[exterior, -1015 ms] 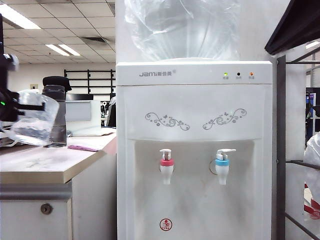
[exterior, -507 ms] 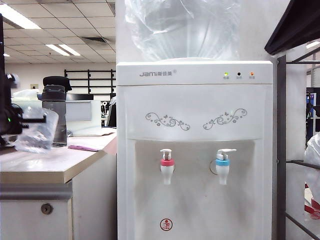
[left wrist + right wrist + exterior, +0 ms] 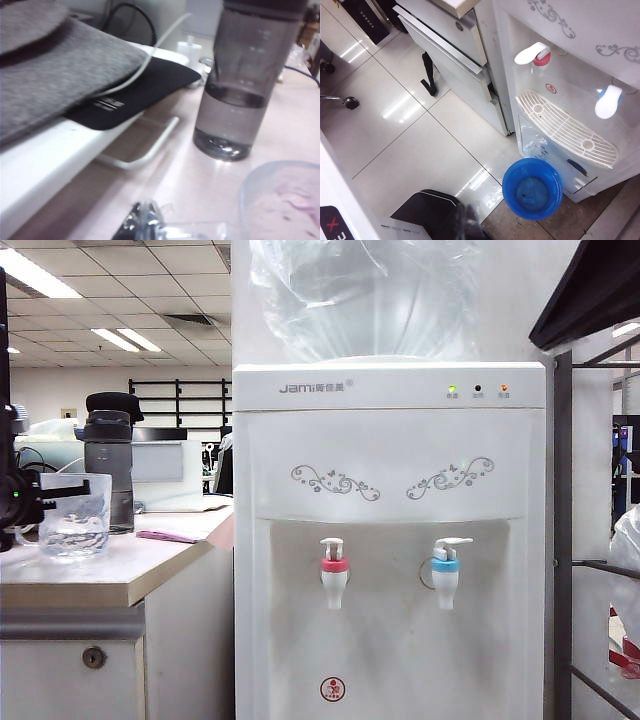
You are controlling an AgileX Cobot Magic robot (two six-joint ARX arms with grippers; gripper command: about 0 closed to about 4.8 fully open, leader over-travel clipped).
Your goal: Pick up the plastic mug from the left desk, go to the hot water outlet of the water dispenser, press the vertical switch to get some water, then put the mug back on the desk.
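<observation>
Exterior view: beige left desk (image 3: 100,570), ceiling lights (image 3: 125,339).

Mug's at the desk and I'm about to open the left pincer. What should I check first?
1. plastic mug upright: ok.
2. Water inside: ok.
3. Base fully seated on left desk: cannot tell.
4. Left pincer shut on the mug's handle: ok.
5. Clear of the dark tumbler behind: ok, apart.
6. Right pincer shut, above the floor beside the water dispenser: ok.
</observation>
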